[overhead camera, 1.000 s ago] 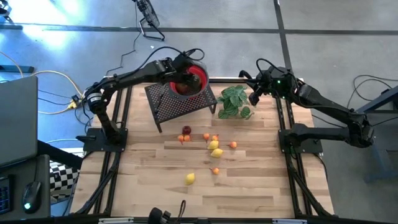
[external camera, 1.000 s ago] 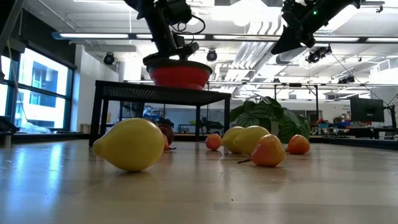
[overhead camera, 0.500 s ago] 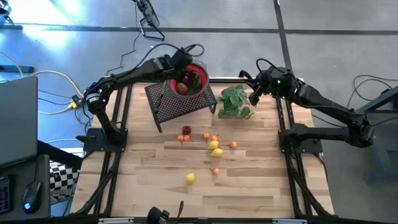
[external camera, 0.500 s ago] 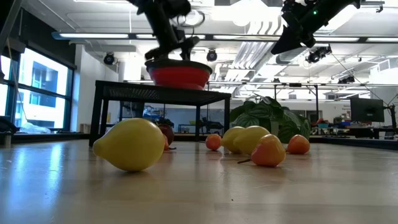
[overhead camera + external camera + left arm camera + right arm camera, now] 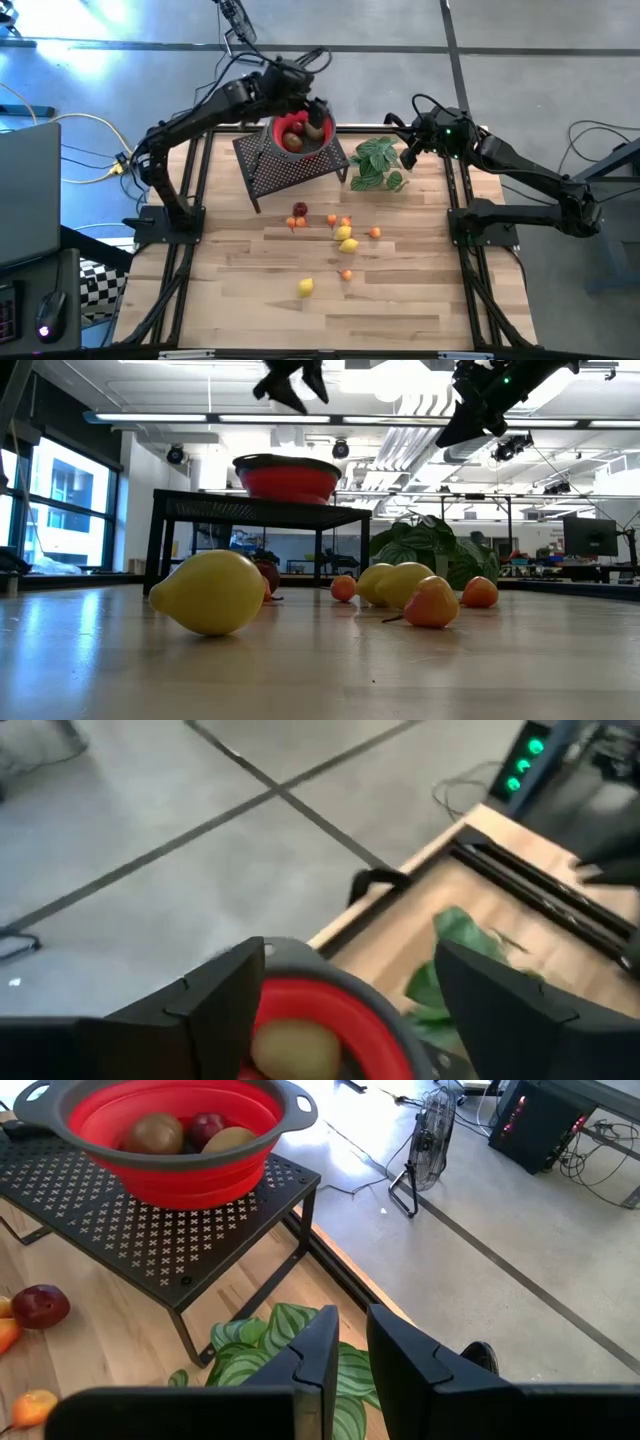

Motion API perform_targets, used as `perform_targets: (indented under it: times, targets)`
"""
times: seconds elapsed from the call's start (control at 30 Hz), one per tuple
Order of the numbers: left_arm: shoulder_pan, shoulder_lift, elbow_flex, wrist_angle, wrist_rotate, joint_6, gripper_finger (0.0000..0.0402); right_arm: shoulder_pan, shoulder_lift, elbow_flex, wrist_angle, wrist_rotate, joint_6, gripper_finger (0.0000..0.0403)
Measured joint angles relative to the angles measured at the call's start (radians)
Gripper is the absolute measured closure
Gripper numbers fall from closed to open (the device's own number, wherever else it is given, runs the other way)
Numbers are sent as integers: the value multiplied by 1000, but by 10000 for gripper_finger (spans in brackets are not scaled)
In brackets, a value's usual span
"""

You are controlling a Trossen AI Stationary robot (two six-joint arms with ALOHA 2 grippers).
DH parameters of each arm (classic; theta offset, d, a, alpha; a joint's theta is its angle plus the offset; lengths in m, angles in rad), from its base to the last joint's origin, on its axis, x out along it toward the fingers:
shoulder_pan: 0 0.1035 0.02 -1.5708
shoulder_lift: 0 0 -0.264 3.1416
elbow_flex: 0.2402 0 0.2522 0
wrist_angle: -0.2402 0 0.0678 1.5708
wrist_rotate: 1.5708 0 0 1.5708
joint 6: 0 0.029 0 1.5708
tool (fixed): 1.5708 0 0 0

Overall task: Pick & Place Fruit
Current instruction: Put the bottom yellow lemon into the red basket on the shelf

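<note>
Lifting clear of the red bowl (image 5: 300,135), the left end effector (image 5: 312,103) stood open and empty, its kiwi left inside; remaining fruit (image 5: 345,238) lay mid-worktop (image 5: 400,300); the right end effector (image 5: 408,157) hovered nearly closed, empty

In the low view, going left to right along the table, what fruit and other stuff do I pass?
Big yellow lemon → small orange ball → yellow lemon pair → orange-red fruit → orange ball. The green plant stands behind the last three.
</note>
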Motion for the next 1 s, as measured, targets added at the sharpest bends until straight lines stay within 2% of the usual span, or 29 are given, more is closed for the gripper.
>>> perform_targets:
  times: [0.23,0.43,0.6,0.73,1.0]
  targets:
    - [-112,0,9,-97,-10,4,184,0,0,0,0,0,0,353]
    - [-213,0,9,-216,-13,-54,223,0,0,0,0,0,0,353]
    - [-291,0,9,-351,-6,-130,231,0,0,0,0,-4,0,353]
    - [-346,0,9,-429,50,-168,231,0,0,0,0,-29,0,353]
    - [-439,1,9,-449,97,-305,231,0,0,0,1,-29,0,353]
